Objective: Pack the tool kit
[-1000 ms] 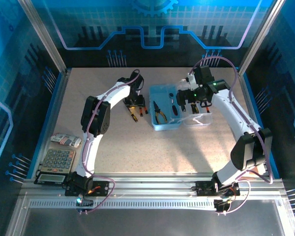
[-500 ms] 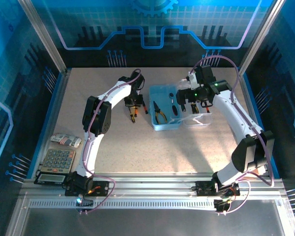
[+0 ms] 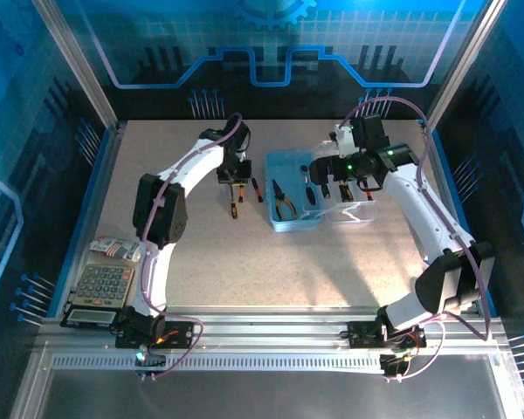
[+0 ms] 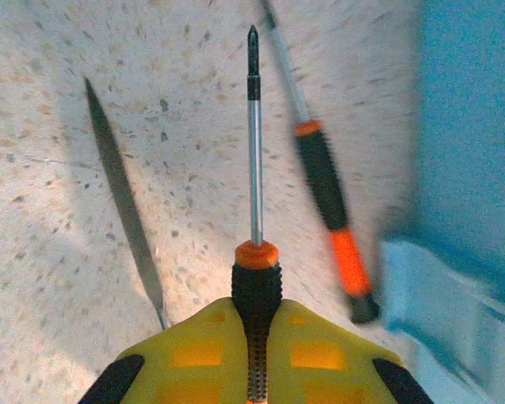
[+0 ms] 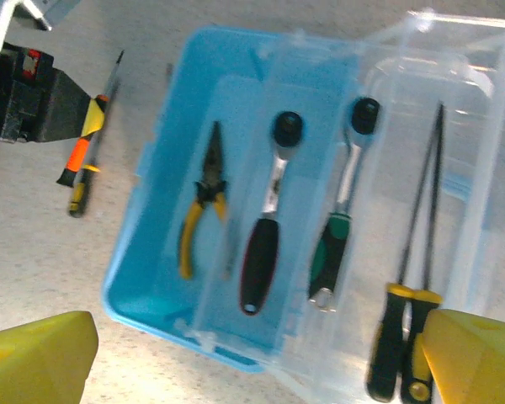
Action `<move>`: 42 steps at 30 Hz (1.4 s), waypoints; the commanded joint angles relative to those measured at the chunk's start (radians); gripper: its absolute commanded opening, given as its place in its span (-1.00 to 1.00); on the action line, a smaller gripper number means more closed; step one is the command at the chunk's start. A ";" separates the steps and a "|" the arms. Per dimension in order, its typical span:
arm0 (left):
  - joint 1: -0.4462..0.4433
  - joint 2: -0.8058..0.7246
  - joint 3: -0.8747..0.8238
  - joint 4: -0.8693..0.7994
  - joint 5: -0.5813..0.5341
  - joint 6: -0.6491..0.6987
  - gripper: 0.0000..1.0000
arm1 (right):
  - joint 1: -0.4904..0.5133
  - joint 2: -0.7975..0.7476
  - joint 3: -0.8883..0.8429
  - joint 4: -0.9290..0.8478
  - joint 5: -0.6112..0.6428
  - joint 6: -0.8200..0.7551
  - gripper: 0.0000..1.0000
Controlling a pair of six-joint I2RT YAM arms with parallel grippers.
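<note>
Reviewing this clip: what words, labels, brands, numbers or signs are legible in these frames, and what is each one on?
No text can be read in any view.
calculator: keys and display too small to read.
striped packet beside it: print blurred.
back panel: gear-and-circuit graphic, no words.
screwdriver in the left end effector: no marking visible.
tools in the blue box: no legible brand.

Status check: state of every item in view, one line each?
box: open
lid: swung out flat beside box
pliers: inside box, closed
left gripper: shut on screwdriver
screwdriver: held by its handle
second screwdriver: loose on table beside box
right gripper: open, empty, above box
</note>
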 commanded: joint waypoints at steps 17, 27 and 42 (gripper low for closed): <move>0.009 -0.489 -0.439 0.632 0.570 -0.401 -1.00 | 0.156 0.031 -0.077 0.383 -0.355 0.269 0.47; -0.016 -0.508 -0.453 0.650 0.575 -0.408 -1.00 | 0.236 0.114 -0.042 0.417 -0.234 0.302 0.08; -0.028 -0.509 -0.444 0.629 0.600 -0.397 -1.00 | 0.264 0.150 -0.014 0.417 -0.198 0.308 -0.49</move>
